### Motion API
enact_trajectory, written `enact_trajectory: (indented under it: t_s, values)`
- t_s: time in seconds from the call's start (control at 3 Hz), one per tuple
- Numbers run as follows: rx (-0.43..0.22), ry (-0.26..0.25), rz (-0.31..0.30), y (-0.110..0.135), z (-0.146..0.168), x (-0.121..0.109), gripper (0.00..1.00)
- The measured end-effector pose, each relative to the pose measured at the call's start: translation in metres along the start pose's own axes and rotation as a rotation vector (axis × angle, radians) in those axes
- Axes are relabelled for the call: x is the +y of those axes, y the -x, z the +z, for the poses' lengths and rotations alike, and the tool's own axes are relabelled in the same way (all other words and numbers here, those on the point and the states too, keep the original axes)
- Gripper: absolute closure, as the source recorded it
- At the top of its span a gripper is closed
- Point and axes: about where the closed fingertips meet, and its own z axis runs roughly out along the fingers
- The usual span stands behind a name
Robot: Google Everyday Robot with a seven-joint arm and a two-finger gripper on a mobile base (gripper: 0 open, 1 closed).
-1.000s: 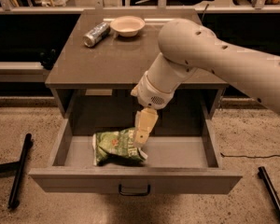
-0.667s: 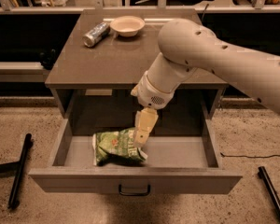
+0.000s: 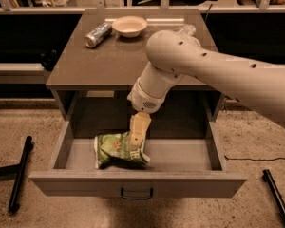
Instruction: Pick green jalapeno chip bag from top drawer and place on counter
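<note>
The green jalapeno chip bag (image 3: 115, 150) lies flat and wrinkled on the floor of the open top drawer (image 3: 133, 184), left of centre. The drawer is pulled out toward the camera, with its dark handle (image 3: 137, 194) on the front. My gripper (image 3: 137, 144) hangs down from the cream arm into the drawer and hovers over the right end of the bag, not yet touching it. The counter (image 3: 99, 61) is the grey-brown cabinet top above and behind the drawer. The arm covers part of its right side.
A silver can (image 3: 98, 34) lies on its side at the back left of the counter, next to a shallow cream bowl (image 3: 129, 25). A clear plastic item (image 3: 185, 30) shows behind the arm. Black bars lie on the floor at left (image 3: 20, 175) and right (image 3: 275, 194).
My gripper and arm have shifted slightly left and down, closer to the bag's right end. The bag and the drawer have not moved.
</note>
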Motion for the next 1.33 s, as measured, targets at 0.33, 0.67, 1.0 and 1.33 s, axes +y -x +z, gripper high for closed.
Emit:
enact_trajectory:
  t_s: [0.33, 0.67, 1.0, 1.33]
  values:
    - [0.02, -0.025, -0.007, 0.003, 0.02, -0.011, 0.0]
    - [0.052, -0.03, -0.013, 0.006, 0.046, -0.017, 0.0]
    - [0.069, -0.016, -0.007, 0.007, 0.073, -0.014, 0.0]
    - [0.079, 0.003, 0.0, 0.005, 0.099, -0.01, 0.0]
